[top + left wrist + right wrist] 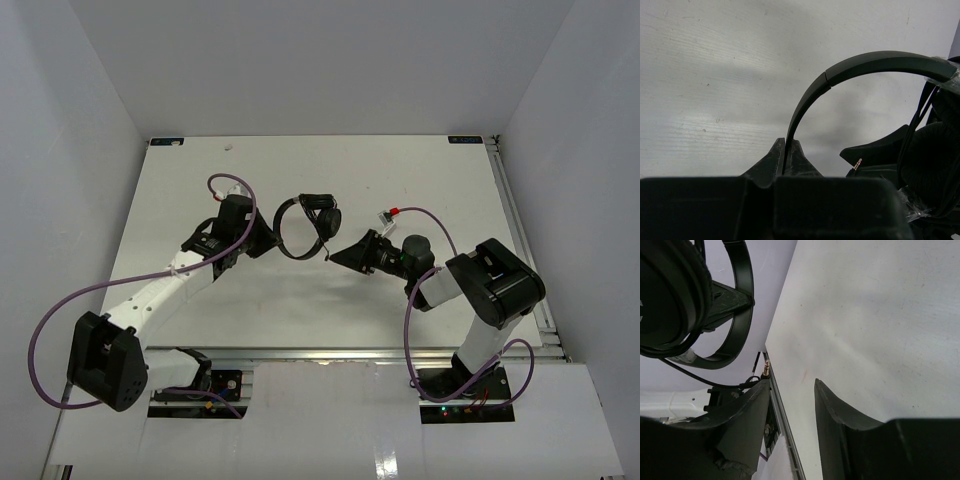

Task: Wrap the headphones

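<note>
- Top view: the left gripper (270, 238) is clamped on the headband (284, 228) of the headphones (305, 228), which sit over the white table (400, 170) just ahead of its fingertips. The earcups (323, 216) are on the far side of the band from this gripper. The right gripper (336, 256) points at the headphones from the opposite side, its tip just beside them. A purple cable (40, 335) loops off the left arm, well apart from the headphones.
- Left wrist view: both fingers (770, 165) press together on the middle of the headband, which arcs up and away to their right. Further right, one earcup (932, 155) fills the edge, with the thin black cable (914, 127) running down across it. The gold plug (858, 162) shows between the fingers and that earcup, next to a dark part of the other gripper.
- Right wrist view: the right gripper's fingers (745, 410) stand apart with bare table between them, holding nothing. The plug stands just above the left finger's tip; contact cannot be told. The headphones hang up and left of the fingers, with the left gripper partly hidden behind the band.
</note>
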Robot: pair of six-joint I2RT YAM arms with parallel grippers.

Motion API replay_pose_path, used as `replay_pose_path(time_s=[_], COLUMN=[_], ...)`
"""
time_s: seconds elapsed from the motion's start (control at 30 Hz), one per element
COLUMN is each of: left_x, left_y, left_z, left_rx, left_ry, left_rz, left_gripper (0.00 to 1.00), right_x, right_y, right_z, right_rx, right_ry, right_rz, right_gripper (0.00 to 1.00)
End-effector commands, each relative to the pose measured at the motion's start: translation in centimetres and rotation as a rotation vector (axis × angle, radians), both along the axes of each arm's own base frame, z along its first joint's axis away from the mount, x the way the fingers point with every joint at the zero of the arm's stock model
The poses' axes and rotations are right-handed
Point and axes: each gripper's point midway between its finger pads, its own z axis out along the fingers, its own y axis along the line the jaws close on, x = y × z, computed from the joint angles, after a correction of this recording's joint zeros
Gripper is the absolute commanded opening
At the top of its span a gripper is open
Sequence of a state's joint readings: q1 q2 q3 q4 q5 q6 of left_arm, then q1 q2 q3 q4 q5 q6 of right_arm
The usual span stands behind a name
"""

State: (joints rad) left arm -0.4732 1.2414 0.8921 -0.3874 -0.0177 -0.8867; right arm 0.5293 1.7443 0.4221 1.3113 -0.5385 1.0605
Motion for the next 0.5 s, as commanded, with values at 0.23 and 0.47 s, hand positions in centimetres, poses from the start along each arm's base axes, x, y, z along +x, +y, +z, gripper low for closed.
replay_pose_path(time_s=[0.23, 0.47], left_x=[0.52, 0.55], left_y=[-0.44, -0.46], left_z=[2.25, 1.97], left_rx=[-0.055, -0.056], left_ry=[-0.078, -0.078], left_rz=[-0.006, -0.006], left_gripper=[0.00, 0.00], right_x=[-0.32, 0.21], right_y=[-1.18, -1.07], right_z=[13.06, 13.14], right_rx=[0.344, 0.356], right_ry=[-0.482, -0.463], right_rz=[-0.051, -0.062], right_gripper=[0.47, 0.47])
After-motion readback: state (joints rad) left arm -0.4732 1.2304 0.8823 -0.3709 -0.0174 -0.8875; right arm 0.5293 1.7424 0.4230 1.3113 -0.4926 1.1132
